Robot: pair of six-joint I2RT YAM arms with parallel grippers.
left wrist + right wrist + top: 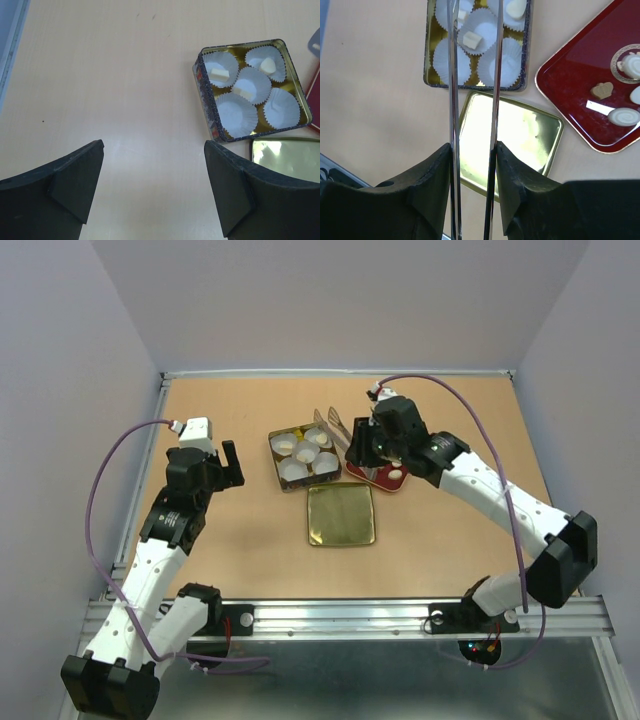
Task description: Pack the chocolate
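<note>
A square tin (275, 455) holds several white paper cups (235, 114). Three of them hold cream chocolate pieces (219, 74) (268, 65) (243, 92). More chocolates (602, 90) (624, 116) lie on the red tray (570, 75) to the tin's right. My right gripper (472, 146) is shut on metal tongs (453, 75). The two tong arms reach out over the tin (426, 50), and their tips are cut off by the top edge of the view. My left gripper (154, 145) is open and empty, over bare table to the left of the tin.
The tin's gold lid (341, 515) lies flat on the table just in front of the tin and also shows in the right wrist view (520, 135). White walls enclose the table at the back and on both sides.
</note>
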